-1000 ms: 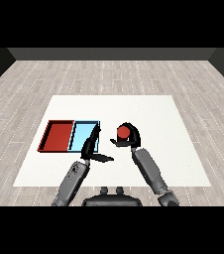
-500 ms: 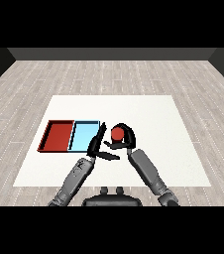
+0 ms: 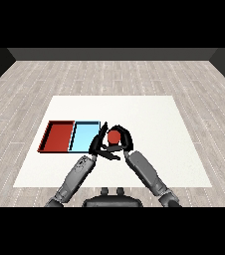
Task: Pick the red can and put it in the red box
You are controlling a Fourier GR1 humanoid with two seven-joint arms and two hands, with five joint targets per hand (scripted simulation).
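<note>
Can: red can (image 3: 114, 136), just off the light blue tray's (image 3: 84, 135) right edge.
Right hand (image 3: 124, 139): curled round it.
Left hand (image 3: 97, 145): fingers straight, close beside.
Tip: carry it level, clearing blue, to the red tray (image 3: 57, 136).

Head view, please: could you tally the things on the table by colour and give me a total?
Red: 2, the red tray and the red can, which the right hand curls round.
Light blue: 1, the light blue tray.
Total: 3.
</note>
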